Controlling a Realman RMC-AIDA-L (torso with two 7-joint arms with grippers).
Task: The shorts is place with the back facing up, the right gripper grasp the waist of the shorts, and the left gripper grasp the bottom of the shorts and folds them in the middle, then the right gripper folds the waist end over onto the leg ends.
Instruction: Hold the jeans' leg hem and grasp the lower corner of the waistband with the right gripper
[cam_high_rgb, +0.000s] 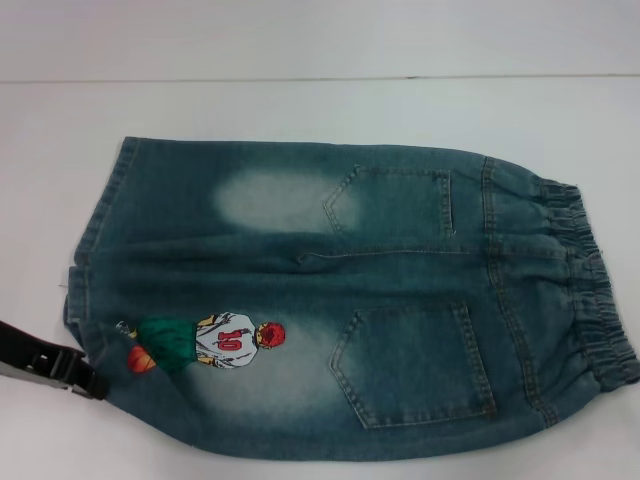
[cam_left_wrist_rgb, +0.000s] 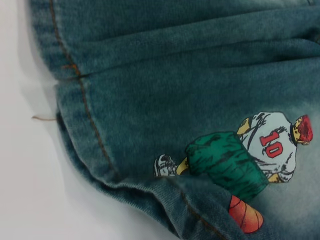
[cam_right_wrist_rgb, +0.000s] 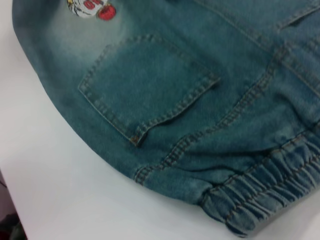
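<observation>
The denim shorts (cam_high_rgb: 330, 300) lie flat on the white table (cam_high_rgb: 300, 105), back up, with two back pockets showing. The elastic waist (cam_high_rgb: 590, 290) points right and the leg hems (cam_high_rgb: 95, 240) point left. A basketball-player print (cam_high_rgb: 205, 340) sits on the near leg. My left gripper (cam_high_rgb: 85, 378) comes in from the lower left, its black tip at the near leg's hem corner. The left wrist view looks closely at that hem (cam_left_wrist_rgb: 85, 115) and the print (cam_left_wrist_rgb: 250, 155). The right wrist view shows the near back pocket (cam_right_wrist_rgb: 145, 85) and the waistband (cam_right_wrist_rgb: 265, 195); the right gripper itself does not show.
White tabletop surrounds the shorts on every side, with its back edge (cam_high_rgb: 320, 78) beyond them. A loose thread (cam_left_wrist_rgb: 44, 118) sticks out from the leg hem. A dark area past the table's edge (cam_right_wrist_rgb: 6, 220) appears in the right wrist view.
</observation>
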